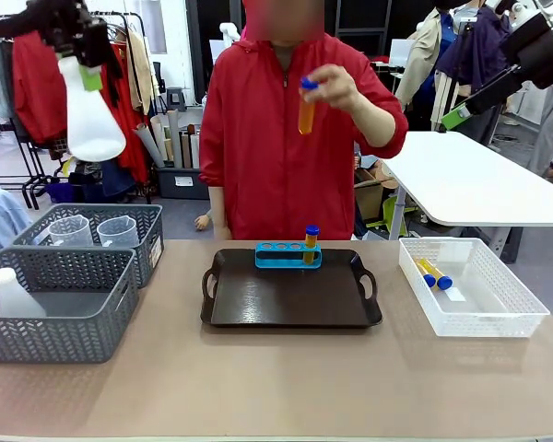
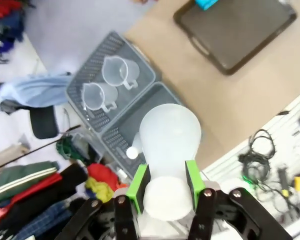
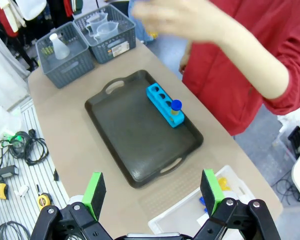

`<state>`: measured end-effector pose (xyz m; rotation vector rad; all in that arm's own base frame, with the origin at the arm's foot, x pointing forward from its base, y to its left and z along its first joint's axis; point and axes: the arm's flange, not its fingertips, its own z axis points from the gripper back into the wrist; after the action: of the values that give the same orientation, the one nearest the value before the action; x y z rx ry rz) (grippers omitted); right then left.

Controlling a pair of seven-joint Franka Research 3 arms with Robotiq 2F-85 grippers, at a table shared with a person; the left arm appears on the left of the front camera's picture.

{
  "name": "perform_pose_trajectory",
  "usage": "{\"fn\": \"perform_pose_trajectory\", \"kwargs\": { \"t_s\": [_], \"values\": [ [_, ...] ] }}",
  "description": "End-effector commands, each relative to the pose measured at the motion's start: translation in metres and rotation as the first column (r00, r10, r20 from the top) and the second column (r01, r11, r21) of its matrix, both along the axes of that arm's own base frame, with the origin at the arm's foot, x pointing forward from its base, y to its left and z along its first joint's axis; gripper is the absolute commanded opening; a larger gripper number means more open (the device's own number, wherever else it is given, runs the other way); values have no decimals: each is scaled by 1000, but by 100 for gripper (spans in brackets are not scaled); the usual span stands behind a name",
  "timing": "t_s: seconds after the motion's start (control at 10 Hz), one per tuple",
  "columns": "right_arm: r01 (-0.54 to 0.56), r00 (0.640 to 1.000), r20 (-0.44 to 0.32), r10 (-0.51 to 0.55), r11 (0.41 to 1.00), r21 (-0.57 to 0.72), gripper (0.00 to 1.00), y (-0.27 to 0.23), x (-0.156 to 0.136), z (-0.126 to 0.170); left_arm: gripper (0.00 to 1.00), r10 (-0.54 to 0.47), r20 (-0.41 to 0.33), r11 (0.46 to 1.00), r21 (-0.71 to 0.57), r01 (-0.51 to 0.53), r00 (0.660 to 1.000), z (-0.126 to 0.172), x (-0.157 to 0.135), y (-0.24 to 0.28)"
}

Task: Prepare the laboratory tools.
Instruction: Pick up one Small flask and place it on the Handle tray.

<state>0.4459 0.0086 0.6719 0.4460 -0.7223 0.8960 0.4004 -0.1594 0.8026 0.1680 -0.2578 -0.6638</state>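
1. A tan surface [image 1: 258,396] in a cluttered room carries a dark tray [image 1: 290,308], with the blue rack [image 1: 281,255] at the tray's far edge.
2. The left claw [image 2: 166,182] clamps the conical flask [image 2: 170,132] by its neck, high above the grey baskets [image 1: 55,322] (base hanging down).
3. Best to lower it upright onto bare tray, clear of the person's hand [image 1: 336,87] and its tube [image 1: 307,112].
4. The right claw [image 3: 152,192] hangs high, jaws apart and empty.

The flask [image 1: 90,118] is translucent white plastic with a matt surface. The tray [image 1: 286,304] is smooth and slightly glossy; the bench [image 1: 276,391] is matt and smooth.
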Motion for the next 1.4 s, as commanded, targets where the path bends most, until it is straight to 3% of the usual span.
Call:
{"fn": "perform_pose_trajectory", "kwargs": {
  "t_s": [0.0,0.3,0.4,0.5,0.9,1.3],
  "values": [
    [-7,1000,5,7,1000,1,100,0,0,1,0,-61,-3,998,17,61,998,31,4,-15],
    [-7,1000,5,7,1000,1,100,0,0,1,0,-101,13,995,16,101,995,54,-5,-32],
    [-7,1000,5,7,1000,1,100,0,0,1,0,-136,13,991,-16,136,991,52,-8,-29],
    [-7,1000,5,7,1000,1,100,0,0,1,0,-83,11,997,-7,83,996,39,-9,-31],
    [-7,1000,5,7,1000,1,100,0,0,1,0,-95,9,995,-9,95,995,40,-8,-33],
    [-7,1000,5,7,1000,1,100,0,0,1,0,-266,-54,963,38,268,962,4,6,-95]
  ]
}}
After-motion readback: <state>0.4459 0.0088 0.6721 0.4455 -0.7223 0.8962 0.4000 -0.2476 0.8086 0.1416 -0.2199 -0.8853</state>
